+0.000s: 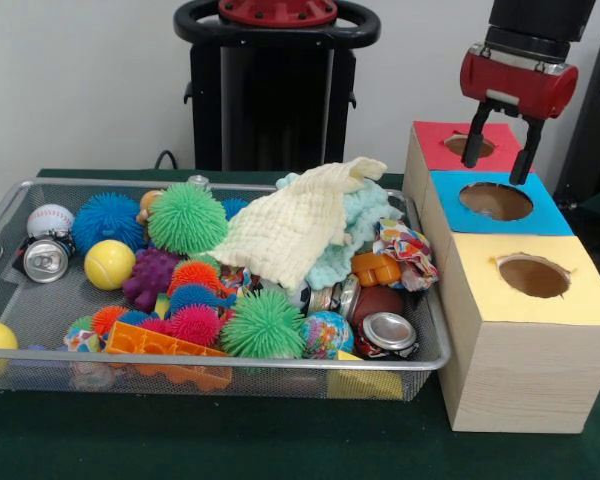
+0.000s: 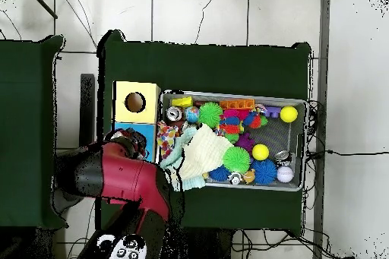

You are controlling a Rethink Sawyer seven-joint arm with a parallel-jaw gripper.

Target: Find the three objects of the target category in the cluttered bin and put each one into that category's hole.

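My claw (image 1: 502, 141) hangs open and empty above the blue box's hole (image 1: 470, 146), right of the bin (image 1: 10, 225). Cans (image 1: 46, 259) lie inside the bin's left and front edges.

Red gripper (image 1: 501, 143), black fingers (image 1: 477, 137)

Claw (image 1: 500, 145): hangs with fingers spread, empty, above the blue hole (image 1: 495, 201); all three holes are unblocked.
Bin (image 1: 0, 232) left end: bare mesh around one can (image 1: 46, 260), reachable from above.
Bin right end: cloth (image 1: 290, 228) drapes the pile; a second can (image 1: 388, 333) lies exposed against the corner wall.
Worktop (image 1: 230, 440): open strip before the bin.
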